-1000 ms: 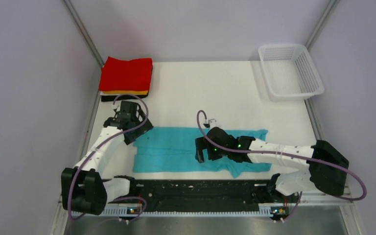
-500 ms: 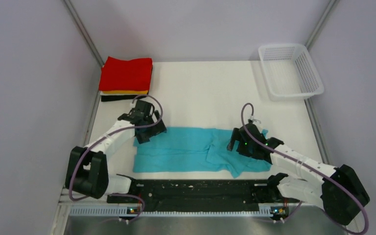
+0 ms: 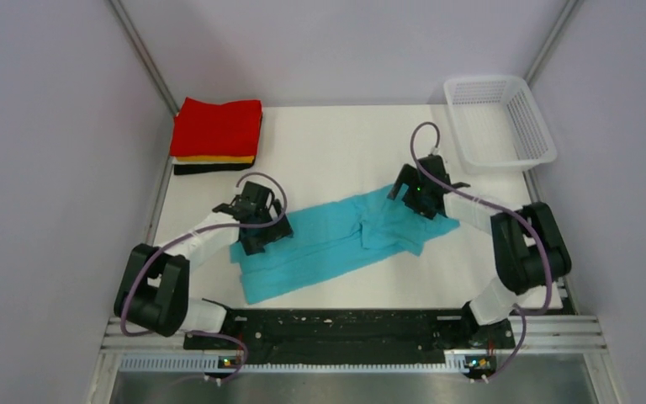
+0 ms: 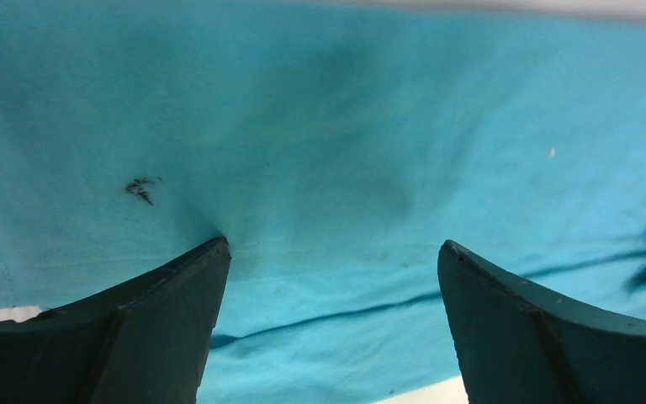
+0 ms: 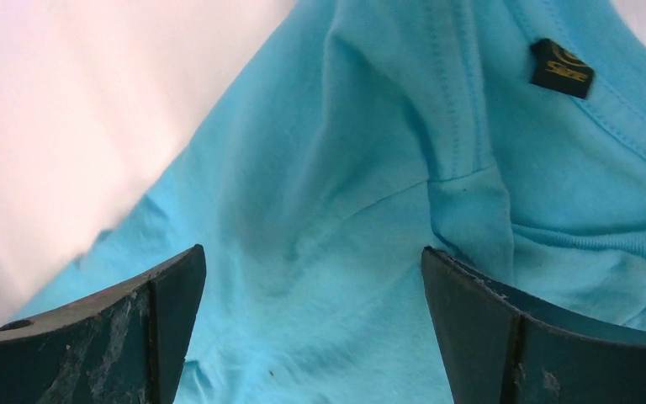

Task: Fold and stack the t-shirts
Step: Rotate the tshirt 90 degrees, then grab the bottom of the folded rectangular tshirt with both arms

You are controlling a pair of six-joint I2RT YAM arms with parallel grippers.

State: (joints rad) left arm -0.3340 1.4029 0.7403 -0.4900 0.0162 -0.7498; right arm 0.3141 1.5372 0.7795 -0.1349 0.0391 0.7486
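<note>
The turquoise t-shirt (image 3: 336,240) lies slantwise across the middle of the table (image 3: 345,143), narrowed to a long band with its sides turned in, not yet squared up. The left gripper (image 3: 262,234) sits over the hem end and the right gripper (image 3: 412,195) over the collar end, near the dark neck label (image 5: 562,69). Taking 1 end each probably lets the 2 arms straighten the band before folding it across. Both wrist views show the jaws spread wide with nothing pinched; the left fingers (image 4: 168,286) seem to dimple the cloth. The stack of 4 folded shirts (image 3: 217,126), red on top, waits at the far-left corner, well apart from the basket (image 3: 547,156).
</note>
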